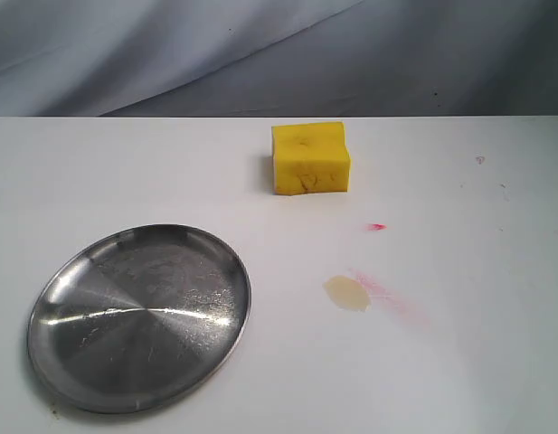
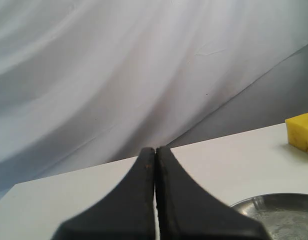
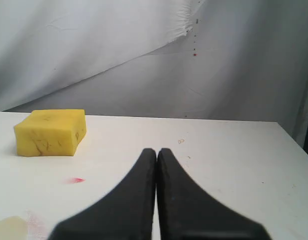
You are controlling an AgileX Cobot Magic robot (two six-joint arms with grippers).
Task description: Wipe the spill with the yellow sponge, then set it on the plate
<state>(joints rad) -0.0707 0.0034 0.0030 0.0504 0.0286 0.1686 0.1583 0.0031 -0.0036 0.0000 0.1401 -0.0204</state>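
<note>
While left gripper (image 2: 155, 150) and right gripper (image 3: 156, 150) hang closed, empty: sponge (image 1: 310, 159) free near far edge of table (image 1: 125, 172); spill (image 1: 347, 293) unwiped; plate (image 1: 138, 316) bare, front-left corner, awaiting sponge.

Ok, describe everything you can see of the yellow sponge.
The yellow sponge is a bright yellow foam block with small dark cracks and pits on its faces. It lies flat on the white table, beyond the spill and apart from the plate. Only the table touches it.
</note>
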